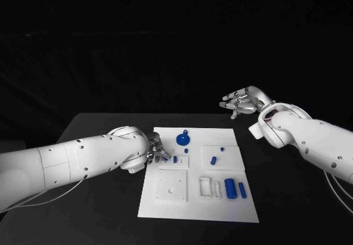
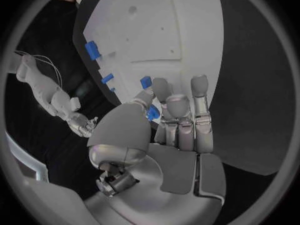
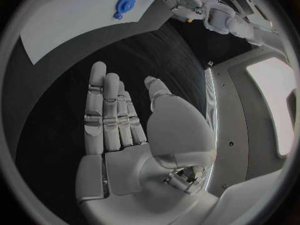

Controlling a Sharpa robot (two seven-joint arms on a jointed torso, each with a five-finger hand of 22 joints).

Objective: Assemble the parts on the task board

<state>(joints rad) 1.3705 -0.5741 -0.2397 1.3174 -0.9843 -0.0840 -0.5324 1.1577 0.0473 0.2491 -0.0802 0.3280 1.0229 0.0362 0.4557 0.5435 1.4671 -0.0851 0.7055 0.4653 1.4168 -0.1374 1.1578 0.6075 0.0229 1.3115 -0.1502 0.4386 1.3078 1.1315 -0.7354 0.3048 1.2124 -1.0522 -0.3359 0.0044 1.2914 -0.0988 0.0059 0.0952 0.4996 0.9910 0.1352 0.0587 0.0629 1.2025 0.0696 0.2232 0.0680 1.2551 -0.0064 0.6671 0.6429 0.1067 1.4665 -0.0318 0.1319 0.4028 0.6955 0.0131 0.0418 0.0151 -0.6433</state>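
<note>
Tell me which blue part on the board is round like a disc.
The round blue part near the task board's far edge, beside the left hand. The other blue parts are slim bars or small blocks; this one is a disc.

The white board point(image 1: 198, 214) lay flat mid-table. A round blue part point(image 1: 183, 138) sat at its far edge, small blue pieces point(image 1: 213, 160) near its middle, and a blue cylinder point(image 1: 231, 189) beside a slimmer pin point(image 1: 243, 190) near right.
</note>
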